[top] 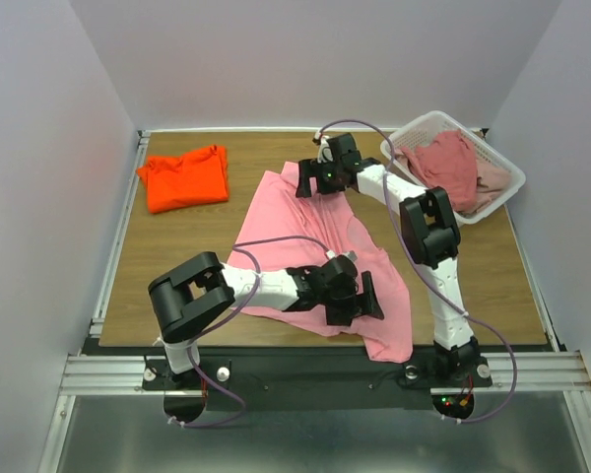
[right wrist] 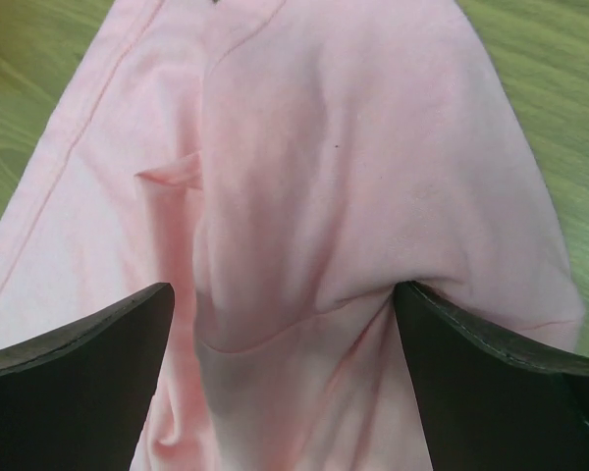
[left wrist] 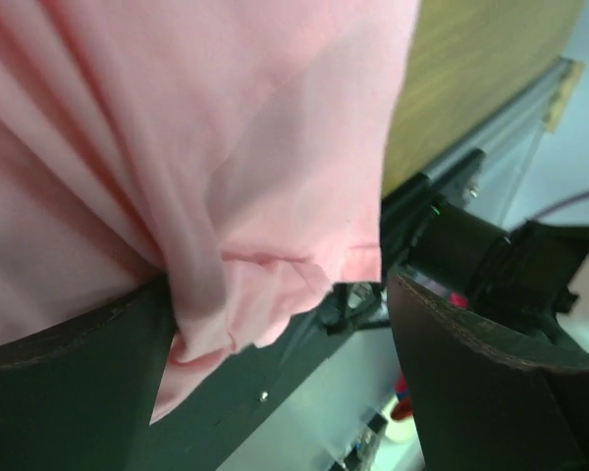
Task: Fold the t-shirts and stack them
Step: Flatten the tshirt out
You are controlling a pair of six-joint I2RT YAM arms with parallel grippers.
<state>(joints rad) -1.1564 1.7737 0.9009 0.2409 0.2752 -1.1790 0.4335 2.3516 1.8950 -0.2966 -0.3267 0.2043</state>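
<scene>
Where the white slatted basket (top: 492,150) sits at the far right corner of the table (top: 167,266), it holds two crumpled shirts. A dusty rose t-shirt (top: 441,163) is heaped on the side toward the table's middle, and a pale pink t-shirt (top: 492,185) lies against the basket's right wall. The two touch.

Bright orange t-shirt (top: 184,177): folded, far left of table, well apart from basket.

Light pink t-shirt (top: 310,222): spread loose and creased across the table's middle, one corner reaching past the near edge.

Left gripper (top: 357,304): low over the shirt's near part, jaws spread wide. Wrist view shows a fold of pink cloth bunched against one of the fingers (left wrist: 69,373), not pinched.

Right gripper (top: 312,180): at the shirt's far edge, jaws spread wide. A hump of pink cloth rises between the fingers (right wrist: 491,392), not clamped.
</scene>
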